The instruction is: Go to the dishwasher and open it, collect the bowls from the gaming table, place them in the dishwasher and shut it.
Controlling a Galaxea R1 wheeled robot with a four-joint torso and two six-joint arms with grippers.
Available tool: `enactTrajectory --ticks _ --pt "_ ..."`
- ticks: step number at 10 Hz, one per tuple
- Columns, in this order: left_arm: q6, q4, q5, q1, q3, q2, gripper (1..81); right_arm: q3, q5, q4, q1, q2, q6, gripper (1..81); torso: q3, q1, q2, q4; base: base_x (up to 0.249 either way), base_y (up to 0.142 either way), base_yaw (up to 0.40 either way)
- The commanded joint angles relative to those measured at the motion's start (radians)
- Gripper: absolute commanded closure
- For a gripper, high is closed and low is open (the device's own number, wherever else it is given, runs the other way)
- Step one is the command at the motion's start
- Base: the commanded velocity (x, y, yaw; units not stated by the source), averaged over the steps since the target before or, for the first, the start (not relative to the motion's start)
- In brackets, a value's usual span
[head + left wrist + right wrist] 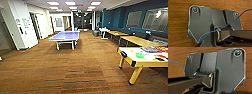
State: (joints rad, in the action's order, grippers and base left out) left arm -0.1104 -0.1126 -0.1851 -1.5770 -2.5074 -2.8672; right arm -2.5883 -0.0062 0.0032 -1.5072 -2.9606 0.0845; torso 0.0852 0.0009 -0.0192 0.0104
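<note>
Head view: the gaming table (135, 58), white-topped on yellow legs, lies at lower right, its long axis running off the right edge. What appears to be a green bowl (140, 55) rests on it; beyond, upper centre, stands a ping-pong table (64, 36). Whether either claw is wide or narrow cannot be told

Bright green bowl (140, 55) on the white-topped, yellow-legged gaming table (135, 58) at right, beside colourful boxes.
</note>
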Motion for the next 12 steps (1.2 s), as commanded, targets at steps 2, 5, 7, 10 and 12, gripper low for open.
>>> enactTrajectory --ticks 2,5,7,10,12 --pt "-0.002 -0.013 0.047 0.030 0.004 0.012 1.0 0.002 -0.058 -0.008 0.040 0.001 0.001 1.0 0.000 -0.001 0.000 0.000 0.193 0.000 0.000" --pt "-0.002 -0.013 0.047 0.030 0.004 0.011 1.0 0.001 -0.061 -0.008 0.041 0.001 0.001 1.0 0.000 -0.001 0.000 0.000 0.202 0.000 0.000" --pt "-0.002 -0.013 0.047 0.030 0.004 0.011 1.0 0.001 -0.063 -0.008 0.043 0.001 0.001 1.0 0.000 -0.001 0.000 0.000 0.204 0.000 0.000" --pt "-0.002 -0.013 0.047 0.030 0.004 0.009 1.0 0.001 -0.063 -0.008 0.043 -0.001 0.001 1.0 0.000 -0.001 0.000 0.000 0.204 0.000 0.000" --pt "-0.002 -0.013 0.047 0.030 0.004 0.009 1.0 0.001 -0.063 -0.008 0.043 -0.002 0.001 1.0 0.000 -0.001 0.000 0.000 0.184 0.000 0.000"
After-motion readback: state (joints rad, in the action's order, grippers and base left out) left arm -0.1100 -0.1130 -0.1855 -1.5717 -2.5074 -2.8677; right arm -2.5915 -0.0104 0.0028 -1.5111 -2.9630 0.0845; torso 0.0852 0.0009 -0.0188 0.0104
